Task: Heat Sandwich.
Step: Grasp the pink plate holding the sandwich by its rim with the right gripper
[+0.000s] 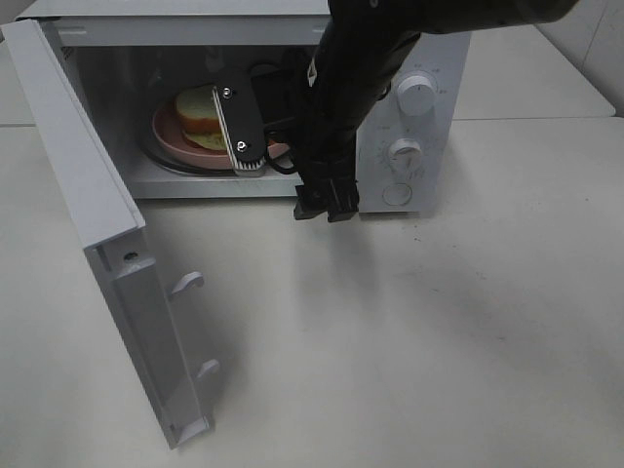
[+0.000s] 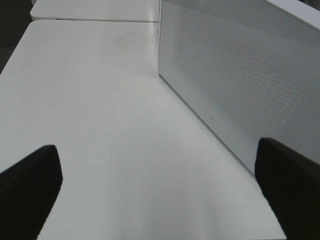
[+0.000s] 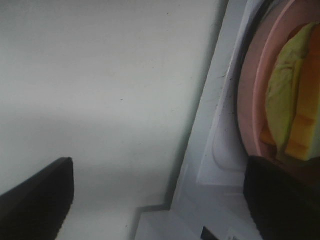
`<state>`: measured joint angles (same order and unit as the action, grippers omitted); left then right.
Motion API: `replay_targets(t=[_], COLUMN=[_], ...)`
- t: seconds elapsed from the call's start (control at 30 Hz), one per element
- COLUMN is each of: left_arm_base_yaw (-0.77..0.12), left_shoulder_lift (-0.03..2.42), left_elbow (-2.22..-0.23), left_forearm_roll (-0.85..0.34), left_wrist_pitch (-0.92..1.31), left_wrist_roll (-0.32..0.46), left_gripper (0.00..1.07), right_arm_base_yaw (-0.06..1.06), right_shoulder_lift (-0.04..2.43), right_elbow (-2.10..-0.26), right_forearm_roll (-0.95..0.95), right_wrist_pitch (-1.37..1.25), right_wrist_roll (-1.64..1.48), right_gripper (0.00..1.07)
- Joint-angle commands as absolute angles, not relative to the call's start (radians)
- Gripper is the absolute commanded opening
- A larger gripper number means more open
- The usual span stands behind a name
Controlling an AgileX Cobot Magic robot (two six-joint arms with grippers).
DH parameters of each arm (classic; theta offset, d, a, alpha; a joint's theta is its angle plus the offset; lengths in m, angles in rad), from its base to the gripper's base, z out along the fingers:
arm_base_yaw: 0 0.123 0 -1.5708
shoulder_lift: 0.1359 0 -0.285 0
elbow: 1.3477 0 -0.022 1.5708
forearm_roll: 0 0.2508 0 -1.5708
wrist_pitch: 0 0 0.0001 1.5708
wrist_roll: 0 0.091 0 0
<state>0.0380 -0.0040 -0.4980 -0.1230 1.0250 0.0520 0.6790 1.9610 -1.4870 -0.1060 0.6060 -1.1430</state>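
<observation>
The right gripper [image 3: 155,200] hangs at the mouth of the microwave [image 1: 441,54] with its jaws wide and nothing between them. One finger [image 1: 239,127] lies across the near right part of the pink plate [image 1: 164,132]. The other is below the arm in the high view, in front of the microwave's lip. Whether the first finger touches the plate I cannot tell.

The sandwich [image 1: 198,109] sits on the plate inside the microwave, on the side of the plate away from the gripper, further in and towards the hinge. The finger covers part of it, so its long axis is hard to judge. From the wrist view it seems to run along the plate's rim, not across it.

The left gripper [image 2: 160,200] is also wide and holds nothing. It hovers over the surface [image 1: 409,341], just beside the outer face of the open door [image 1: 86,185], and does not touch it.

The plate looks set down, but the next move is likely to take the right arm further in, down to the plate. The door swings on the left, and the left arm is the nearer one to push it. The right arm has to be clear of the opening first.

There is one sandwich, one plate, one microwave, two knobs [image 1: 417,95] on its panel and two latch hooks [image 1: 187,283] on the door.
</observation>
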Motion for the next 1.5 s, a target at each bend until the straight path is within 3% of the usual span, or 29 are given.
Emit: replay_targets(t=[0.03, 0.97, 1.2, 1.37, 1.4, 1.43, 1.47, 1.5], left_arm_base_yaw=[0.032, 0.032, 0.032, 0.032, 0.032, 0.032, 0.032, 0.032], left_shoulder_lift=[-0.031, -0.031, -0.031, -0.031, -0.031, -0.031, -0.031, -0.031], left_elbow=[-0.494, -0.494, -0.494, -0.494, -0.494, -0.494, -0.494, -0.494], left_forearm_roll=[-0.132, -0.086, -0.086, -0.086, -0.086, -0.086, -0.086, -0.086], left_wrist_pitch=[1.026, 1.028, 1.028, 1.028, 1.028, 1.028, 1.028, 1.028], left_wrist_roll=[0.045, 0.045, 0.045, 0.045, 0.045, 0.045, 0.045, 0.045], left_gripper=[1.03, 1.03, 1.03, 1.03, 1.03, 1.03, 1.03, 1.03], right_arm_base_yaw=[0.681, 0.653, 0.640, 0.640, 0.640, 0.640, 0.640, 0.640], right_shoulder_lift=[2.017, 2.422, 2.446, 2.447, 2.447, 2.446, 2.446, 2.445], right_elbow=[-1.557, -2.060, -2.072, -2.072, -2.072, -2.072, -2.072, -2.072], right_forearm_roll=[-0.107, -0.127, -0.124, -0.124, -0.124, -0.124, -0.124, -0.124], right_wrist_pitch=[0.606, 0.615, 0.619, 0.638, 0.645, 0.652, 0.652, 0.661], right_wrist_roll=[-1.148, -1.100, -1.098, -1.093, -1.091, -1.091, -1.091, -1.091], right_gripper=[0.87, 0.82, 0.78, 0.58, 0.41, 0.31, 0.31, 0.20])
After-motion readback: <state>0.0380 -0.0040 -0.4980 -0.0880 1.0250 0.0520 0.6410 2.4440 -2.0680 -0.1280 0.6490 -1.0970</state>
